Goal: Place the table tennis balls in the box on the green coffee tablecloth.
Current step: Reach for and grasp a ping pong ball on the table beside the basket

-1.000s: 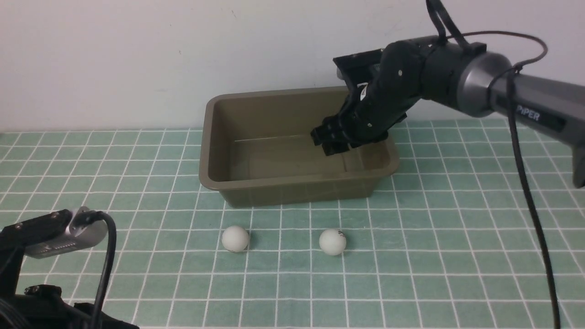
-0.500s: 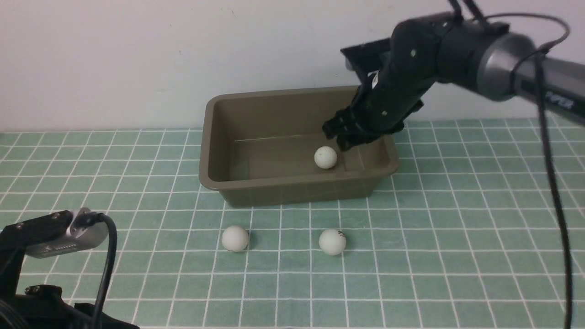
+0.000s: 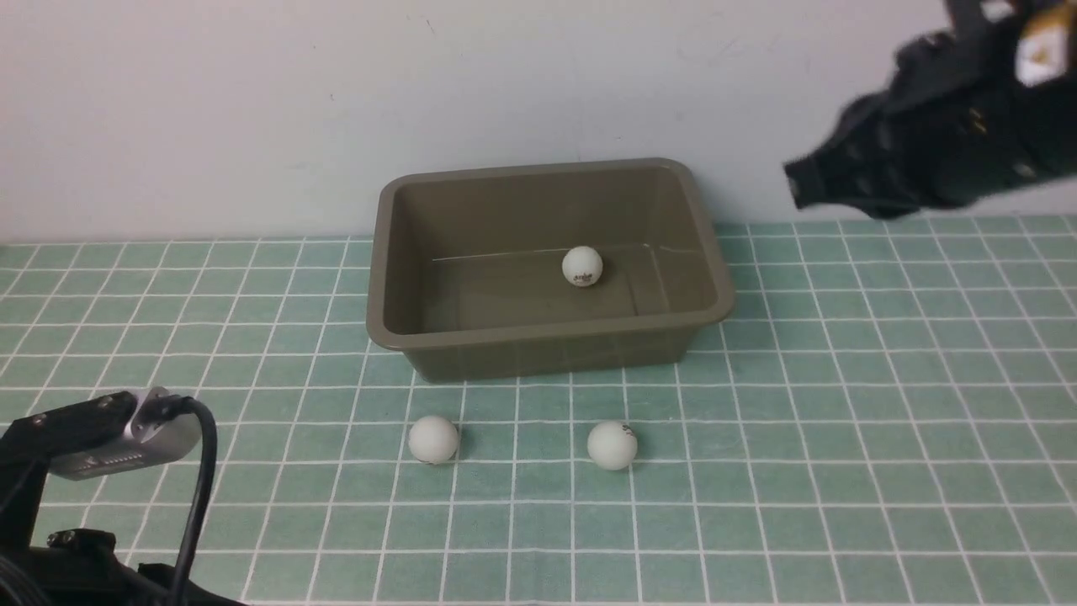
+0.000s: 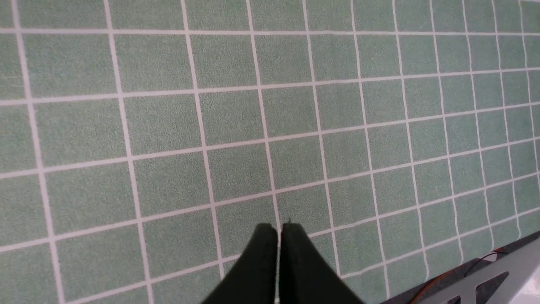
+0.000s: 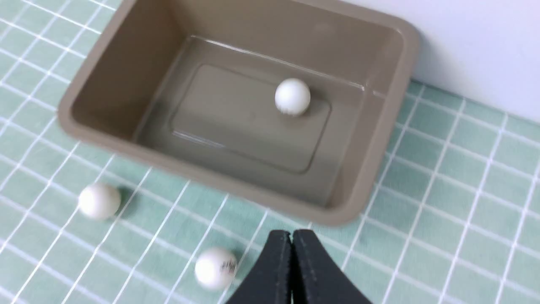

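The olive-brown box (image 3: 383,252) stands at the back of the green checked tablecloth (image 3: 841,404). One white ball (image 3: 581,266) lies on its floor; it also shows in the right wrist view (image 5: 292,96) inside the box (image 5: 379,139). Two more white balls lie on the cloth in front of the box, one at the left (image 3: 433,439) (image 5: 99,201) and one with a dark mark at the right (image 3: 612,445) (image 5: 215,268). My right gripper (image 3: 799,189) (image 5: 292,233) is shut and empty, raised high to the right of the box. My left gripper (image 4: 279,227) is shut and empty over bare cloth (image 4: 168,126).
A white wall runs right behind the box. The left arm's wrist camera (image 3: 118,433) and cable sit at the front left corner. The cloth's edge and a grey frame (image 4: 498,270) show in the left wrist view.
My right gripper let the ball go into the box, then rose and swung away to the upper right. The ball rolled a little toward the back of the box. The left arm has not moved.
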Robot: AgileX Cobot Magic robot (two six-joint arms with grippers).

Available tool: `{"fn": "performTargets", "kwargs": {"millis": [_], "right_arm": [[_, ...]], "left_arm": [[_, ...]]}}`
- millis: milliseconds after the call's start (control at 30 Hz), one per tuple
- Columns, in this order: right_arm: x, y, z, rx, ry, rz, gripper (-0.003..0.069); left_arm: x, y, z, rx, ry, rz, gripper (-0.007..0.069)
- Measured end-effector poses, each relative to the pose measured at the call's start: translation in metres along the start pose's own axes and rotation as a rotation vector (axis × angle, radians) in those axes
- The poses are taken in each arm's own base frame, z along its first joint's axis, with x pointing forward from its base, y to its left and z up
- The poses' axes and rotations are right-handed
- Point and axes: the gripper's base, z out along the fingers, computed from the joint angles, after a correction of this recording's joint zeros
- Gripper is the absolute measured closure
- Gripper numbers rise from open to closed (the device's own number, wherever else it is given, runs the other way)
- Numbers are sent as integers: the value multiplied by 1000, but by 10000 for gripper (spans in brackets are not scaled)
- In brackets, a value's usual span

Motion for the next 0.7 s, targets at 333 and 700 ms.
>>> {"fn": "performTargets", "kwargs": {"millis": [333,700], "right_arm": [[136,-3,-36,5,-264,5,676],[189,-6,-24,10,-421,13,676]], "left_arm": [[0,0,0,0,0,1,628],[0,0,0,0,0,1,628]]}}
